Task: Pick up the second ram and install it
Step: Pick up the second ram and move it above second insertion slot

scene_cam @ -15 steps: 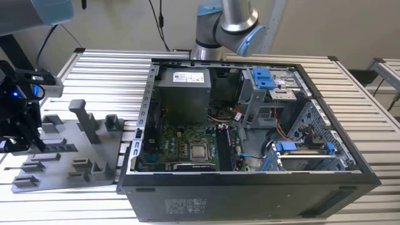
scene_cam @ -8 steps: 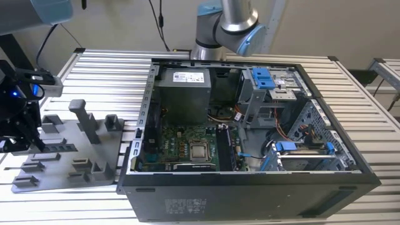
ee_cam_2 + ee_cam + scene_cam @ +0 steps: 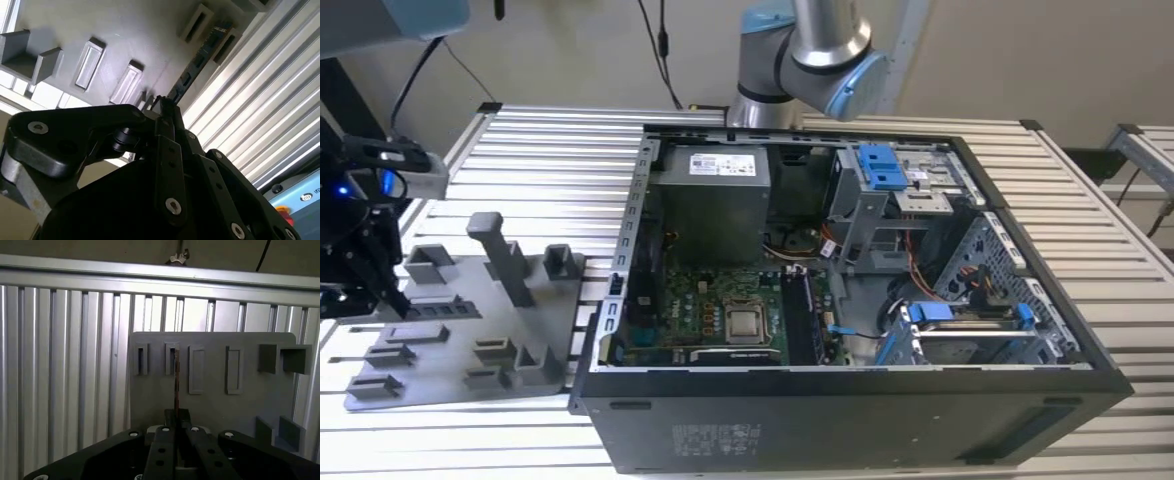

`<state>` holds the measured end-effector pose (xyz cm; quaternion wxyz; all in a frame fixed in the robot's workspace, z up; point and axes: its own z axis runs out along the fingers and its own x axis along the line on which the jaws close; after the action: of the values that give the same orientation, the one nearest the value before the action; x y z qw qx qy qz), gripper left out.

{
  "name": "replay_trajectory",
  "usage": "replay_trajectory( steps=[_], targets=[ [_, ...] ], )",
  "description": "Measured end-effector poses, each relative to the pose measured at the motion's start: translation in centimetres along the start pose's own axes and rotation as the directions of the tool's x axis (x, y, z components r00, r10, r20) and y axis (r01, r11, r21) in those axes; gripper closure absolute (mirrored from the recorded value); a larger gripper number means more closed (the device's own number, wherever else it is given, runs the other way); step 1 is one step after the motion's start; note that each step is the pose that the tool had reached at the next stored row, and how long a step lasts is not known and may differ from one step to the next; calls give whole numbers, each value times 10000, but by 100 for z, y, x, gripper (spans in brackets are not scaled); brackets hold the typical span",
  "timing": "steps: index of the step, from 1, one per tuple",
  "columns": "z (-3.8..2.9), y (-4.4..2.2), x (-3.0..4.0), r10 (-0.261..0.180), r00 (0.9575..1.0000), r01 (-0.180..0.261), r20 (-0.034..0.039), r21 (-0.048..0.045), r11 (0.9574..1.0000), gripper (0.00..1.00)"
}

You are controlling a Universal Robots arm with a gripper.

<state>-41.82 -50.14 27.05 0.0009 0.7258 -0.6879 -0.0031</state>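
Pick-up stage. End effector clamped on the second ram, held above the holder tray. Grip must hold square.

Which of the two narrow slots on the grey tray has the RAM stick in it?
Neither narrow slot: the second ram is held in the hand, above the tray. Both narrow slots are empty.
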Motion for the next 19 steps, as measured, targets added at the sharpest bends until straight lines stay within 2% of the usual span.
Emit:
replay_trajectory(
  steps=[9,19],
  targets=[
    [-123,19,-2,17,10000,-17,0,2,10000,86],
    [-215,28,-3,18,10000,-18,0,3,10000,86]
  ],
)
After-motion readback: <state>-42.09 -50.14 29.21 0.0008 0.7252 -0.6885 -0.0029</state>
